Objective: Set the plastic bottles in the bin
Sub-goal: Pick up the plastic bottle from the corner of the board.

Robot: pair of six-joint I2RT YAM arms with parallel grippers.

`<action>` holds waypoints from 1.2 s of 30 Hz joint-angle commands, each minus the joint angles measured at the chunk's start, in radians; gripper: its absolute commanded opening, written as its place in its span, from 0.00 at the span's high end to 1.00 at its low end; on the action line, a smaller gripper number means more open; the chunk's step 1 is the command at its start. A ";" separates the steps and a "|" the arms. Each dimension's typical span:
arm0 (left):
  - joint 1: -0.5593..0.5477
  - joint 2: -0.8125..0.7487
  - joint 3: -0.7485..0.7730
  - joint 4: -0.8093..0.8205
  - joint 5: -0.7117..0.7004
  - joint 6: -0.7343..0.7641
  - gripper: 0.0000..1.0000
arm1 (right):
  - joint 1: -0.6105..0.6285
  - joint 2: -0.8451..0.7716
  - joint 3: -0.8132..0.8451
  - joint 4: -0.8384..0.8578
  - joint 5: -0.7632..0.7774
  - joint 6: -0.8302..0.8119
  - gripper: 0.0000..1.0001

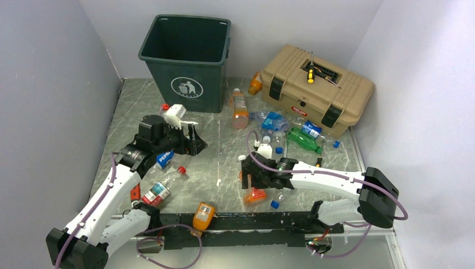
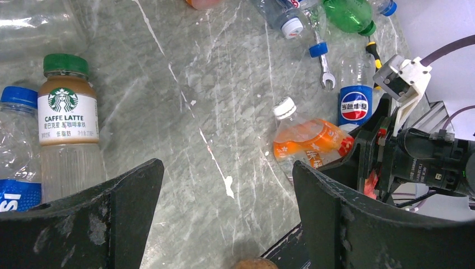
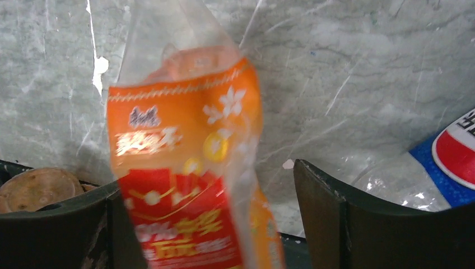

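The dark green bin (image 1: 185,56) stands at the back left. Plastic bottles lie scattered on the table: an orange-labelled one (image 1: 255,196), a red-labelled one (image 1: 162,188), an orange one (image 1: 240,109), a green one (image 1: 305,140). My right gripper (image 1: 247,180) is open around the orange-labelled bottle (image 3: 185,168), which lies between the fingers nearer the left one, blurred. My left gripper (image 1: 192,140) is open and empty above bare table (image 2: 227,218). Its view shows a Starbucks bottle (image 2: 67,123) and the orange-labelled bottle (image 2: 308,140).
A tan toolbox (image 1: 316,89) with a yellow-handled screwdriver (image 1: 311,75) on it stands at the back right. Pepsi bottles (image 1: 274,120) lie before it. A wrench (image 2: 325,73) lies among them. An orange bottle (image 1: 203,216) rests on the front rail.
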 commanded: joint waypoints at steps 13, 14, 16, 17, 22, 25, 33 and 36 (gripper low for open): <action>-0.012 -0.037 -0.004 0.180 -0.013 -0.200 0.00 | 0.141 -0.358 -0.139 0.396 0.102 -0.336 0.70; -0.012 -0.051 -0.020 0.245 0.009 -0.230 0.01 | 0.148 -0.400 -0.163 0.468 0.091 -0.381 0.71; -0.012 -0.066 -0.044 0.372 0.084 -0.277 0.01 | 0.152 -0.479 -0.247 0.639 0.055 -0.452 0.72; -0.012 -0.062 -0.047 0.425 0.123 -0.302 0.00 | 0.152 -0.510 -0.278 0.696 0.041 -0.480 0.72; -0.012 0.050 -0.007 0.619 0.336 -0.402 0.01 | 0.152 -0.544 -0.320 0.825 0.024 -0.565 0.75; -0.020 0.106 -0.012 0.744 0.402 -0.470 0.01 | 0.153 -0.527 -0.321 0.869 0.022 -0.587 0.76; -0.125 0.138 0.005 0.710 0.391 -0.348 0.01 | 0.153 -0.494 -0.313 0.933 0.005 -0.586 0.78; -0.148 0.145 0.005 0.722 0.395 -0.336 0.04 | 0.154 -0.482 -0.307 0.930 0.002 -0.585 0.79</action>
